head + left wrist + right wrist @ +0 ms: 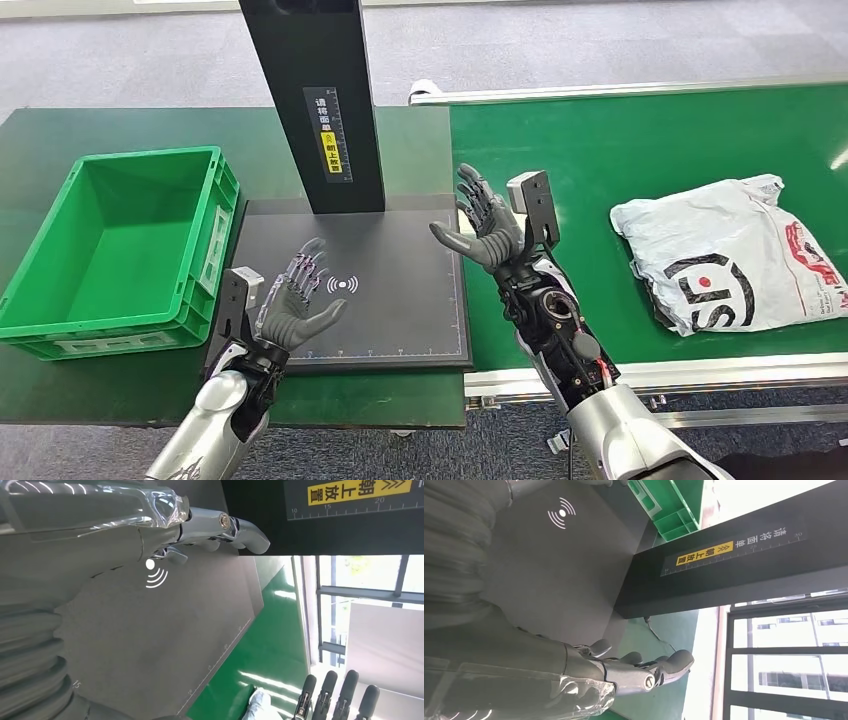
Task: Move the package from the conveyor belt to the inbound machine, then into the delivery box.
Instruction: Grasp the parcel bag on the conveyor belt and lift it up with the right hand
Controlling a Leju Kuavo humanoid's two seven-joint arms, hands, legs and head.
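The package [728, 252], a white plastic mailer with black and red print, lies on the green conveyor belt [620, 150] at the right; a corner of the package [260, 704] peeks into the left wrist view. The inbound machine is a black scan plate [380, 300] with a white wave mark and a black post [312, 100]. The delivery box [125, 250] is an empty green crate at the left. My left hand [295, 305] hovers open over the plate's left part. My right hand [487, 228] is raised open at the plate's right edge, well left of the package.
The plate and crate sit on a dark green table [60, 130]. The belt's metal frame [640, 375] runs along the near side. Grey carpet [120, 50] lies beyond. Green belt surface lies bare between my right hand and the package.
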